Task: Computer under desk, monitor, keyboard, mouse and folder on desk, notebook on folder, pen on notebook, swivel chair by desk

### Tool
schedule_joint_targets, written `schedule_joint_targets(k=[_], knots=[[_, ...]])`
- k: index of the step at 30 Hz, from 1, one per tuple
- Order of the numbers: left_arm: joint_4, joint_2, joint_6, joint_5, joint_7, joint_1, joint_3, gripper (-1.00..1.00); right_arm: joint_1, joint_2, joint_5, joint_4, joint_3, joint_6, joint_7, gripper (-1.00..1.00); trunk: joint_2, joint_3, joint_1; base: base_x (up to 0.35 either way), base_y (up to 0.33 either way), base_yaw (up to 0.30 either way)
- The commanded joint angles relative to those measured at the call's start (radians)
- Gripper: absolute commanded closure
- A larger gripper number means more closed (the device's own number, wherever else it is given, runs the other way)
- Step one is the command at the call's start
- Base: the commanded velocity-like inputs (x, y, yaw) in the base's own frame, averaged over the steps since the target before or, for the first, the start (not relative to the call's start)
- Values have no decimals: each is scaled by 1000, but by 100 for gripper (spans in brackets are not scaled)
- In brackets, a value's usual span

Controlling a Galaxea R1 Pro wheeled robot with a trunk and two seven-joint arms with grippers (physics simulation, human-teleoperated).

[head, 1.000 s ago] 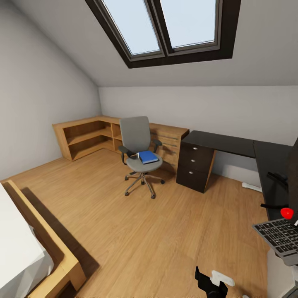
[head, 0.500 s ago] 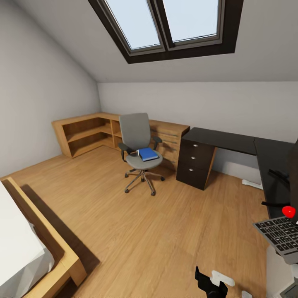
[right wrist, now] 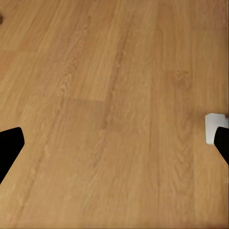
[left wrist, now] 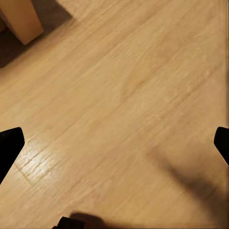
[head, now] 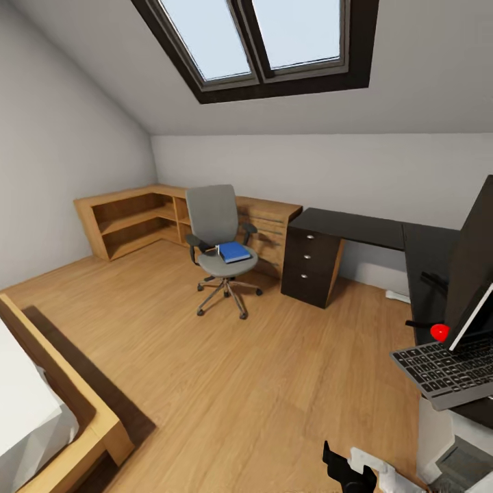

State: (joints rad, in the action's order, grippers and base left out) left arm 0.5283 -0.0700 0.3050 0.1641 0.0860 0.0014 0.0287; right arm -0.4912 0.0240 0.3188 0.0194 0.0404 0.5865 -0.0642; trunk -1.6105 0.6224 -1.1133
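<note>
Bedroom seen across a wood floor [head: 226, 383], both end effectors spread open over bare boards.

The chair [head: 218, 236] stands mid-room with the blue folder [head: 234, 252] on its seat, left of the black table [head: 356, 228]. At the near right, the keyboard [head: 441, 370] and monitor [head: 472, 260] rest on the table. The left end effector [left wrist: 114, 143] and right end effector [right wrist: 114, 140] hold nothing.

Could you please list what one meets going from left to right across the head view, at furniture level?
White bed in its light-wood frame → light-wood corner shelf unit → grey swivel chair → dark drawer unit → black keyboard.
</note>
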Motion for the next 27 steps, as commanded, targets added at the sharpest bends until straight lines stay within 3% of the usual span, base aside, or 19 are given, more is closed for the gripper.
schedule_joint_targets(k=[1, 27], knots=[[1, -1, 2, 3, 0, 0, 2, -100, -1, 0, -2, 2, 4, 4, -2, -100, 0, 1, 0, -25, -22, -224], [1, -1, 2, 3, 0, 0, 2, -100, -1, 1, -3, 2, 3, 4, -2, -100, 0, 1, 0, -3, -2, -254]])
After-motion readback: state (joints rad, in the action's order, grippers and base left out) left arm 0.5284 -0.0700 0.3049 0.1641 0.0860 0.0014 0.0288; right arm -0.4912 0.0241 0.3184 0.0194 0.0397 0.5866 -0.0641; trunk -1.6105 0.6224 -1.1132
